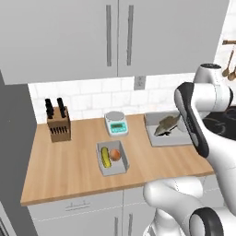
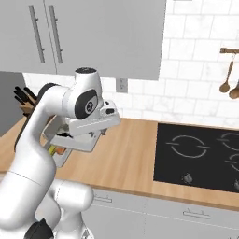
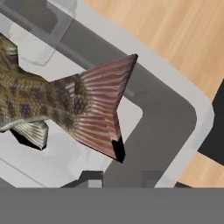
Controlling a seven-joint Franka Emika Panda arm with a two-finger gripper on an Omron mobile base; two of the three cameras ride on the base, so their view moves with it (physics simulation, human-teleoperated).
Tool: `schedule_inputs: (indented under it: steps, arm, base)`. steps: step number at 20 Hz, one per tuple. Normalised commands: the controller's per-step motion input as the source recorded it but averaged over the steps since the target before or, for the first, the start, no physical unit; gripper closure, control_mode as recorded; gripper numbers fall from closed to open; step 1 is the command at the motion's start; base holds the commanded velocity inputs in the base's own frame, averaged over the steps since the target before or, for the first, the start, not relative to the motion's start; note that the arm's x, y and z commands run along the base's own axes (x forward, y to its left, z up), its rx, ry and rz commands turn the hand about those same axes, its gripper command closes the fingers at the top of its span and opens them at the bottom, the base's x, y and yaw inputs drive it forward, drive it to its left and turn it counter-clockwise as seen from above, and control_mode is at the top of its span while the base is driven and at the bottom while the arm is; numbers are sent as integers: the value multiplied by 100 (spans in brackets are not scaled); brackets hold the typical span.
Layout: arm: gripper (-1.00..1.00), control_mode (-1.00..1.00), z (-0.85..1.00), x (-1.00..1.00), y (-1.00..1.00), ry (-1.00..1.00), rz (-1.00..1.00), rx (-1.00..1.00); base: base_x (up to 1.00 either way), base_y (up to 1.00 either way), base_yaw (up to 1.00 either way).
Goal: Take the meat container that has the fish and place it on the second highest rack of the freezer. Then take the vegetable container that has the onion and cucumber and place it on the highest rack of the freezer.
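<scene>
You have open surface [image 1: 69, 166] along the front edge. Toward the back edge, a knife block [image 1: 59, 123] and scale [image 1: 115, 123] stand; overhead cabinets [image 1: 110, 37] cap the headroom.

On the counter [image 1: 69, 161], the knife block [image 1: 58, 123] stands far left, near the back wall. The kitchen scale [image 1: 115, 123] sits right of it. Nearer the front edge lies the vegetable tray [image 1: 112, 159], holding a cucumber [image 1: 106, 157] left of an onion [image 1: 115, 155]. Further right, the fish [image 1: 167, 124] lies in its tray [image 1: 166, 138]. The hob [image 2: 200, 156] lies at the far right.
</scene>
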Motion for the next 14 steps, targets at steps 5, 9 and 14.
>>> schedule_inputs:
  steps: [5,9,14]
  arm:
    - [100,100,0,0,0,0,0,0]
    - [100,100,0,0,0,0,0,0]
    - [100,100,0,0,0,0,0,0]
  base:
    - [-73,0,7]
    - [-26,0,48]
    - [0,5,86]
